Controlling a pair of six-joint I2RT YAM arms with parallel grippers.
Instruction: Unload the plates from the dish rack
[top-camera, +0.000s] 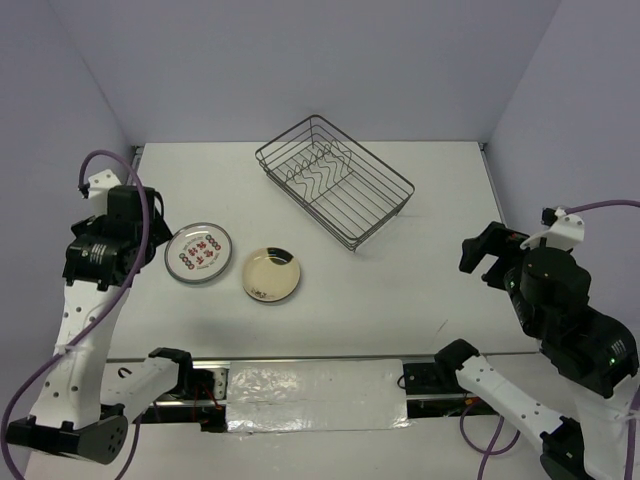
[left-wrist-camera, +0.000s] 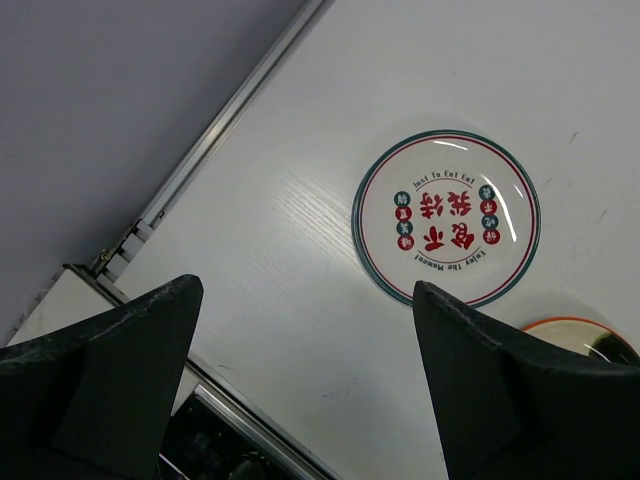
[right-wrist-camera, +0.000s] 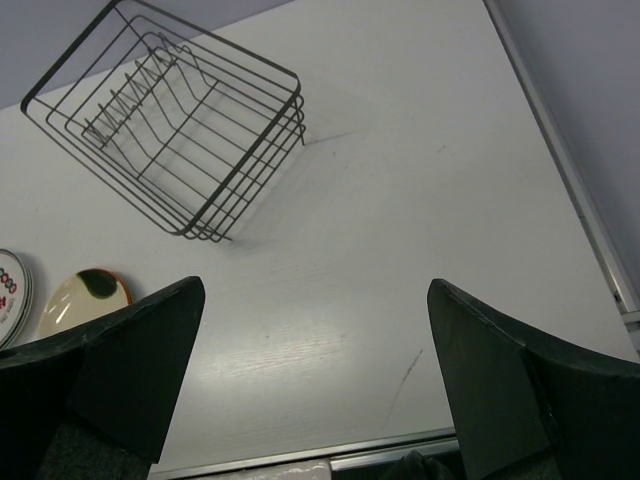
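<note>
The grey wire dish rack (top-camera: 335, 180) stands at the back middle of the table with no plates in it; it also shows in the right wrist view (right-wrist-camera: 170, 120). A white plate with red motifs (top-camera: 198, 252) lies flat at the left, also in the left wrist view (left-wrist-camera: 446, 216). A cream-faced plate with an orange rim (top-camera: 270, 274) lies beside it, also in the wrist views (left-wrist-camera: 580, 338) (right-wrist-camera: 82, 298). My left gripper (left-wrist-camera: 308, 290) is open and empty, held above the table left of the plates. My right gripper (right-wrist-camera: 312, 290) is open and empty at the right.
A metal rail and a foil-covered strip (top-camera: 315, 388) run along the table's near edge. Purple-grey walls close the table in at the back and both sides. A dark scuff (right-wrist-camera: 405, 370) marks the table near the right gripper.
</note>
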